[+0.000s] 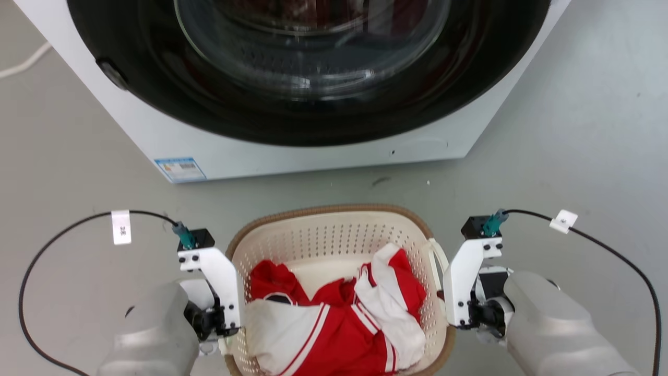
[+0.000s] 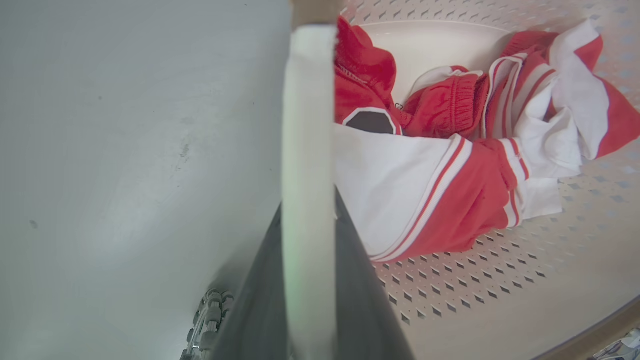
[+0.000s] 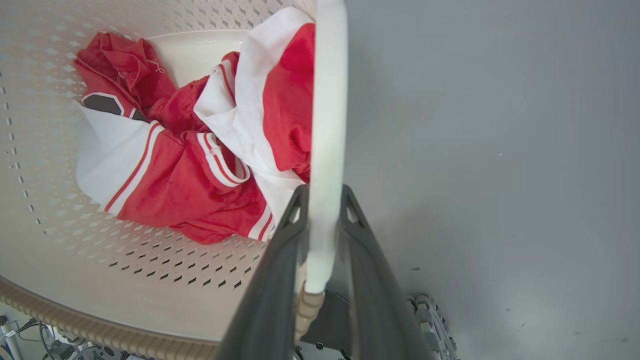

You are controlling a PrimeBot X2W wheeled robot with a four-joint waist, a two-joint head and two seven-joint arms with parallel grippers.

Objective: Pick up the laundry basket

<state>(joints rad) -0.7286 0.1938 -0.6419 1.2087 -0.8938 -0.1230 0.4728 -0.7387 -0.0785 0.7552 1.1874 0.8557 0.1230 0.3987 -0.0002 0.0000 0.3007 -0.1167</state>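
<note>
The laundry basket (image 1: 334, 237) is cream-white and perforated with a brown woven rim, and it sits low in the middle of the head view. It holds red and white clothes (image 1: 342, 321). My left gripper (image 1: 227, 328) is at the basket's left side. In the left wrist view the left gripper (image 2: 309, 210) is shut on the white side handle (image 2: 307, 125). My right gripper (image 1: 455, 313) is at the basket's right side. In the right wrist view the right gripper (image 3: 324, 196) is shut on the other white handle (image 3: 328, 125). I cannot tell whether the basket touches the floor.
A white washing machine (image 1: 323, 151) with a dark round glass door (image 1: 313, 68) stands just beyond the basket. Grey floor (image 1: 574, 156) spreads to both sides. Black cables (image 1: 62, 235) loop out from both wrists.
</note>
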